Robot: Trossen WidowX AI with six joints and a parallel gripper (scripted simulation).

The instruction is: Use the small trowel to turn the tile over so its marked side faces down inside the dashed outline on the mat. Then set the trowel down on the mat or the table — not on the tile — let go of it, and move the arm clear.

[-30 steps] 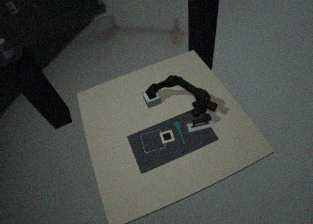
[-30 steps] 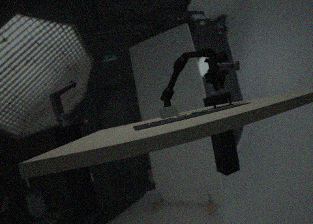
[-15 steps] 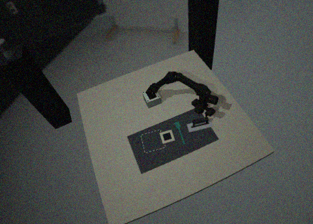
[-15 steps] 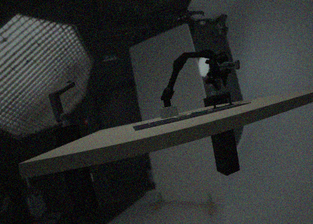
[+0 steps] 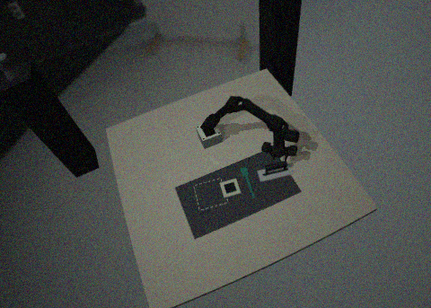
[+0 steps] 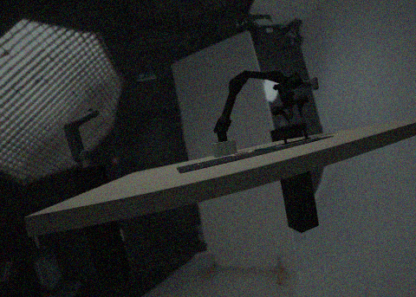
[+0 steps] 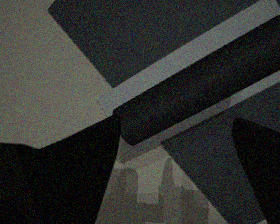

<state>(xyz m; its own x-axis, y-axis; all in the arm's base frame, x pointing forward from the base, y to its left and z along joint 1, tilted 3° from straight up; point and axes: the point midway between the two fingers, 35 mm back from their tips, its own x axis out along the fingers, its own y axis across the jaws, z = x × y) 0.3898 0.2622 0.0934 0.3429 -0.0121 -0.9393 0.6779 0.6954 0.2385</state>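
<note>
Arched up from the base, then reached down at the mat's far right end, claw spread wide and gripping nothing. Left the teal spatula-like tool lying flat beside the tile, marked side up, just right of the dashed outline. Couldn't identify the dark bar up close, too murky.
</note>
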